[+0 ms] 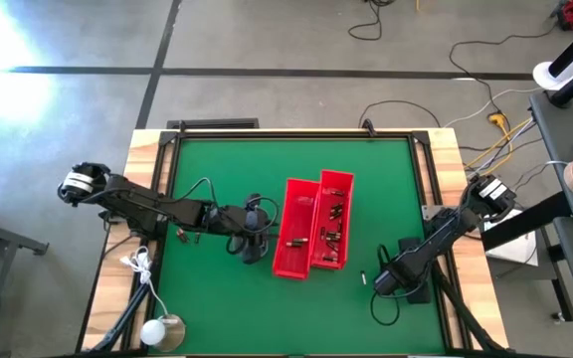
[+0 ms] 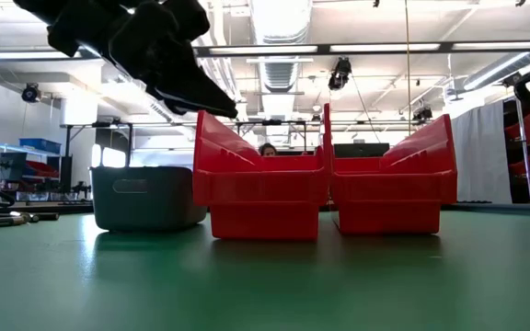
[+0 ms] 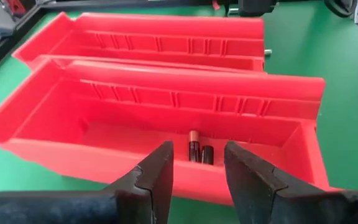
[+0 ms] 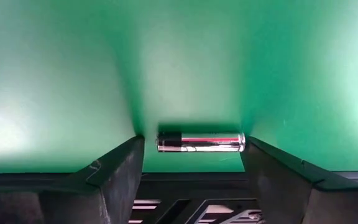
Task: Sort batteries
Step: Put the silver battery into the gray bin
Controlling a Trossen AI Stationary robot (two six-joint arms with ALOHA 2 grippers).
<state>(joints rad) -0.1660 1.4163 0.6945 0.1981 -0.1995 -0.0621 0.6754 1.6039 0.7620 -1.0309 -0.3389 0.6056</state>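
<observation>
I have the right gripper (image 4: 191,165) low over the green desk (image 1: 217,159) to the right of the 2 red bins. Its jaws stand open, 1 on each side of a single battery (image 4: 201,142) that lies flat on the desk between them. I cannot tell whether the jaws touch its ends. In the high view this gripper (image 1: 384,281) sits near the desk's near right corner, with a small loose battery (image 1: 363,278) just to its left.

The left gripper (image 3: 194,168) hangs at the left side of the left bin (image 1: 294,229), jaws open and holding nothing. Past its fingers I see 2 batteries (image 3: 199,151) lying on that bin's floor, close to the wall nearest the gripper. The right bin (image 1: 332,221) touches the left bin along its side and holds many more batteries (image 1: 334,231), scattered along its length.

In the low view a grey tray (image 2: 145,197) stands left of the bins, and a few batteries (image 2: 7,219) lie on the desk at the far left.
</observation>
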